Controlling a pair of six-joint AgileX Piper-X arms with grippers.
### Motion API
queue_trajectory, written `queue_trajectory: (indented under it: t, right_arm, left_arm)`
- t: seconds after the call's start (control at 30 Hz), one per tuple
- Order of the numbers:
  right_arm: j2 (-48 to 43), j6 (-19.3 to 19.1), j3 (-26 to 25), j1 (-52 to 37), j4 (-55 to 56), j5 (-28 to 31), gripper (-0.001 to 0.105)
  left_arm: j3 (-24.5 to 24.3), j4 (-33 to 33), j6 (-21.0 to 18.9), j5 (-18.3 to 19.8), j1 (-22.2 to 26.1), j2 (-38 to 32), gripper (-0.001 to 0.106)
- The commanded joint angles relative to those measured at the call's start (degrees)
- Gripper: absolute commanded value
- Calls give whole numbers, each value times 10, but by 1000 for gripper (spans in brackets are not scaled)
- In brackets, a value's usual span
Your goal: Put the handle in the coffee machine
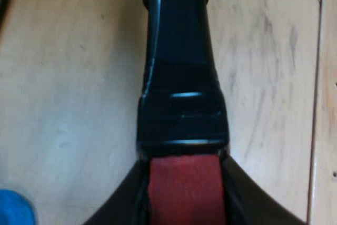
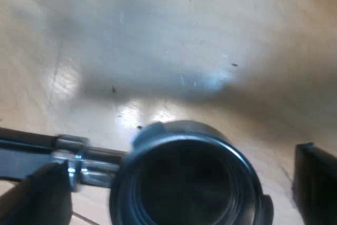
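1. Left wrist view: the left gripper (image 1: 184, 206) is clamped on the holder (image 1: 181, 77), right at the red end (image 1: 184, 183) of its dark handle. A black finger (image 1: 113, 212) sits tight against each side of the red.
2. Same view: from that grip the handle runs straight away from the camera, black and glossy, over a pale wooden tabletop (image 1: 63, 77).
3. Same view: a blue tamper (image 1: 16, 209) pokes in just beside one finger. It is on the wood and apart from the handle.
4. Right wrist view: here I'm looking down into the holder's round metal cup (image 2: 184, 183), which is dark inside. A bright neck (image 2: 95, 164) joins it to the black handle, which runs off sideways.
5. Same view: the right gripper (image 2: 179, 183) stands spread wide with nothing in its grasp. One finger is by the neck and the other is beyond the far side of the cup, with a clear gap to the cup on both sides.
6. Same view: the blue tamper lies on the wood well apart from the cup, with a band of grey shadow between them.
7. Whether the holder rests on the tabletop or hangs just above it, I cannot tell from either view.
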Motion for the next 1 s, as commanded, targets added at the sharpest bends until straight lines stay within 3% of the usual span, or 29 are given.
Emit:
queue_trajectory:
  t: [0.03,0.37,0.53,0.6,0.8,1.0]
  right_arm:
    - [-6,-9,-6,0,-1,-3,87]
    - [-11,-15,-6,0,-1,6,87]
    - [-44,-20,-6,0,-1,60,87]
    - [-56,-20,-6,0,-1,66,87]
    - [-106,-20,-6,17,-1,95,87]
    - [-131,-5,-6,55,-1,124,87]
  left_arm:
    - [-3,-12,4,17,-1,-3,0]
    - [-3,-12,-2,28,2,-42,0]
    - [-3,-12,-20,29,2,-72,0]
    - [-3,-12,-48,29,2,-82,0]
    - [-3,4,-48,29,2,-87,0]
    - [-3,7,-39,29,48,-87,0]
